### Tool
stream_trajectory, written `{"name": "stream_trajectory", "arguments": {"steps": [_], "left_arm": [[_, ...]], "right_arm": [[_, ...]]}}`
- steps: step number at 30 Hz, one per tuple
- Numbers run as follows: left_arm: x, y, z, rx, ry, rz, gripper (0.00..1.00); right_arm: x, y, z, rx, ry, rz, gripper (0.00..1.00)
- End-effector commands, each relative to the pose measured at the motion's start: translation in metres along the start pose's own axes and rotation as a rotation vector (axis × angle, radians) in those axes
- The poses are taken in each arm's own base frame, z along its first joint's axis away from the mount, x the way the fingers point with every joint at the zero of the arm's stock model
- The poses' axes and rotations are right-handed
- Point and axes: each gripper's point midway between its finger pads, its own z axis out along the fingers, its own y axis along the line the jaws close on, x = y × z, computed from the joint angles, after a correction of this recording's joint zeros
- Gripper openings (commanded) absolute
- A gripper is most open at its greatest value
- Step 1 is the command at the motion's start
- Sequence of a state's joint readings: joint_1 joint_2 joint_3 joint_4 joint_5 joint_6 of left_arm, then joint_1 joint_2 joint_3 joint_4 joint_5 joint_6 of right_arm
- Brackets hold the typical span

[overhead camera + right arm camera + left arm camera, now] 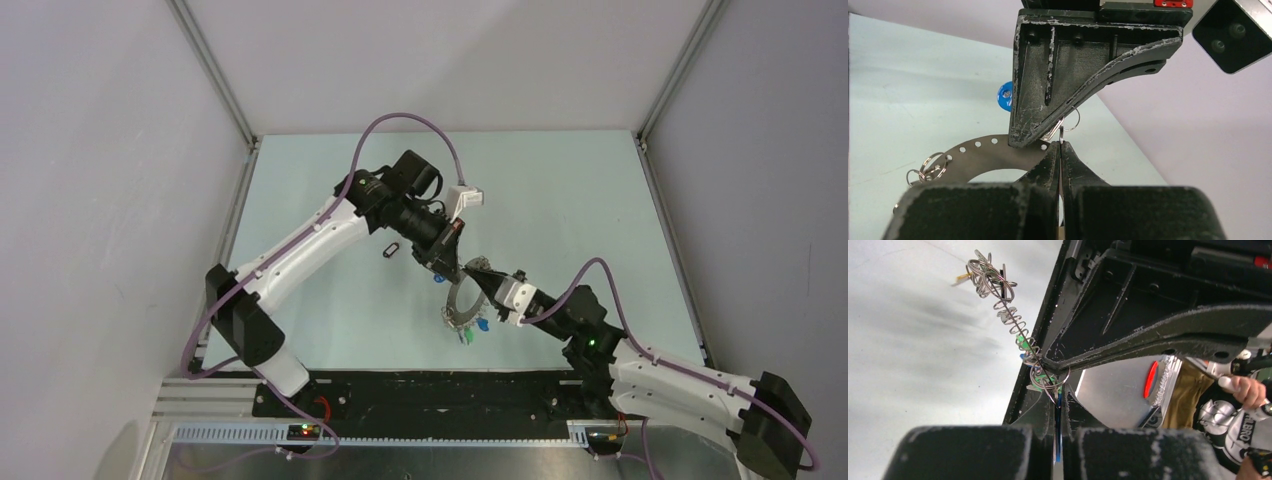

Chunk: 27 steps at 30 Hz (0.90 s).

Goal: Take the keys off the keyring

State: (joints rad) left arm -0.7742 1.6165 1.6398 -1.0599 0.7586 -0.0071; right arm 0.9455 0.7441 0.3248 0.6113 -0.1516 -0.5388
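Observation:
The keyring [447,305] is a flat silver hoop with holes round its rim, held up over the table between both grippers. In the right wrist view the keyring [978,151] shows face-on; in the left wrist view the keyring [1013,320] is edge-on, strung with small wire rings. Green and blue keys [470,335] hang at its near side. My left gripper [452,262] [1058,407] is shut on a blue key [1058,437], whose head [1005,96] pokes out beside its fingers [1068,85]. My right gripper [487,284] [1060,145] is shut on a small wire ring [1071,120] at the hoop's edge.
A small black tag [391,249] lies on the pale table left of the grippers. A black strip [430,385] runs along the near edge by the arm bases. Grey walls and metal posts [215,70] fence the table. A person's hand [1248,390] shows beyond the edge.

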Motion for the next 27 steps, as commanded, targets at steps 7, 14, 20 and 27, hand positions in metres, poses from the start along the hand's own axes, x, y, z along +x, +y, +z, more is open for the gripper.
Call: {"name": "stream_trajectory", "arguments": {"steps": [7,14,20,27], "left_arm": [[-0.009,0.02,-0.028,-0.209,-0.018,-0.135,0.0],[-0.02,0.034,-0.047,-0.361,-0.071,-0.07,0.0],[-0.028,0.028,-0.061,-0.394,-0.114,-0.009,0.0],[-0.01,0.023,-0.06,-0.409,-0.045,0.206,0.0]], "right_arm": [[0.02,-0.018,0.011,0.058,0.084,-0.12,0.0],[0.018,-0.016,0.016,0.041,0.07,-0.101,0.0],[0.014,-0.018,0.017,0.042,0.046,-0.038,0.5],[0.004,-0.016,0.008,-0.058,-0.01,0.084,0.77]]}}
